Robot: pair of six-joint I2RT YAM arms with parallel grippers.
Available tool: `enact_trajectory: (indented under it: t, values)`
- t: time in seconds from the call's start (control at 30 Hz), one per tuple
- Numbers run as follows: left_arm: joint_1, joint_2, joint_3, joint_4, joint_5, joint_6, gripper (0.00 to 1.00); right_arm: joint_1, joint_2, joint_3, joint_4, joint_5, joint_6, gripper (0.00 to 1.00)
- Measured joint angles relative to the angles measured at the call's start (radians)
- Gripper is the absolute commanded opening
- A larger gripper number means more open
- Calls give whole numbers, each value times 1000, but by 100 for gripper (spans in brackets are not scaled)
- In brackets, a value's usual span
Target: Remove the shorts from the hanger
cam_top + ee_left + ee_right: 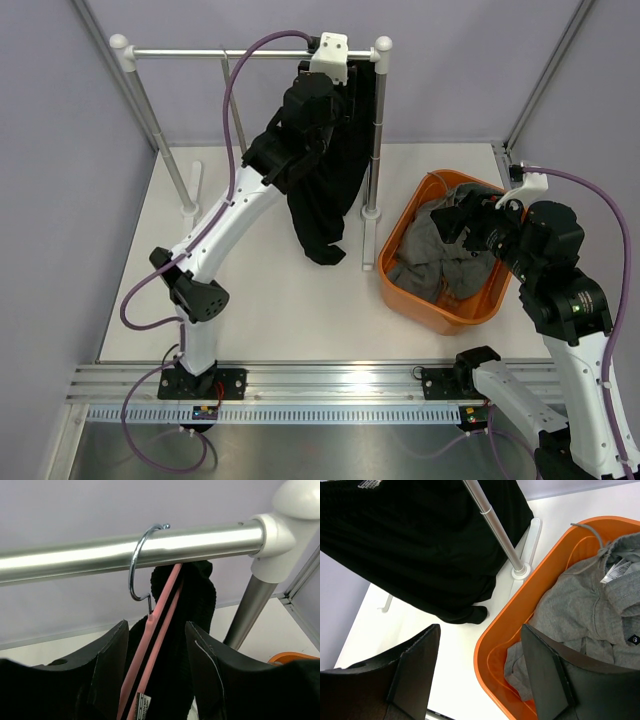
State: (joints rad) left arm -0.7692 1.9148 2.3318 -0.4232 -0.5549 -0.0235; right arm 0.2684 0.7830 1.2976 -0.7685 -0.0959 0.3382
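Left end effector spread around the hung shorts.
Black shorts hang on a pink hanger from the rail, between its parted fingers; right end effector, also released, hovers by the orange basket.

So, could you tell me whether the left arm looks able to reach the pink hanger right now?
Probably yes: the left gripper is open, a finger on either side of the pink hanger, with only the black shorts in the gap.
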Motion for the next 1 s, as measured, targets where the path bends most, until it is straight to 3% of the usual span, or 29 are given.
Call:
enact_trajectory:
  t: [0.5,0.77,1.0]
  values:
    - [119,35,5,-13,246,11,53,0,1,0,1,0,-6,74]
    - [123,37,5,-45,326,61,53,0,8,0,1,0,-6,74]
    - [123,38,5,-55,373,78,45,0,9,-5,11,-1,-6,74]
